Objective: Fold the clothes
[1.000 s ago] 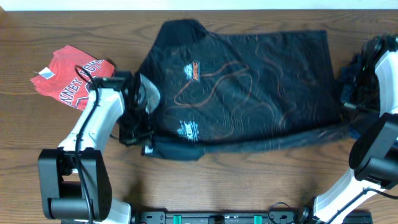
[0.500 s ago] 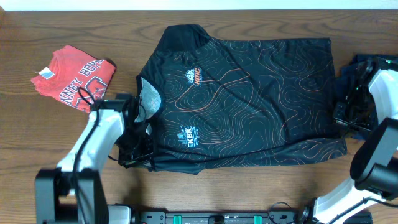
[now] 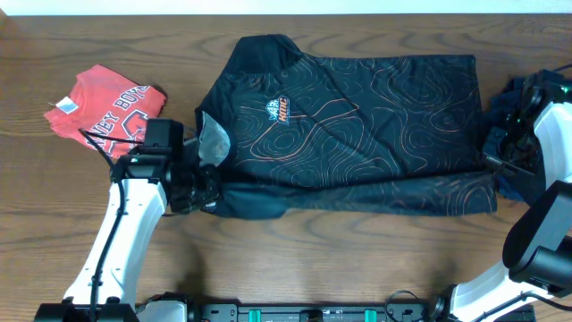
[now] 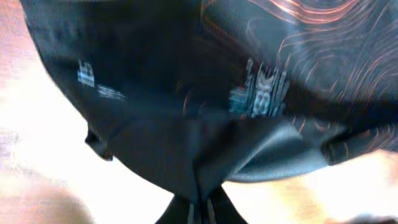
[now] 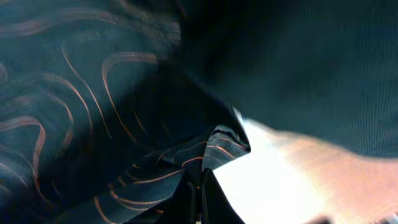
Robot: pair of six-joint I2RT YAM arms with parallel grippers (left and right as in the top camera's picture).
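Jersey [image 3: 357, 116], black with orange contour lines, lies spread across the table [image 3: 340, 259], collar toward the left arm. Half a second ago its near edge was already held up, with both chest logos showing from overhead; now its near long edge has been lifted and carried over toward the far edge, making a band that hides the blue logo [image 4: 261, 93] and leaves only the orange logo [image 3: 280, 110] in sight. The first lengthwise fold looks under way but not yet laid flat. Left gripper [image 3: 204, 190] is pinched closed on the jersey's near collar-end corner, and right gripper [image 3: 499, 159] is pinched closed on its near hem corner; each wrist view shows cloth bunched between the fingers. Red shirt [image 3: 107, 114] lies crumpled beyond the jersey's collar end, well apart. Dark cloth [image 3: 511, 91] sits just past the jersey's hem, under the right arm, and could snag as that arm swings across.
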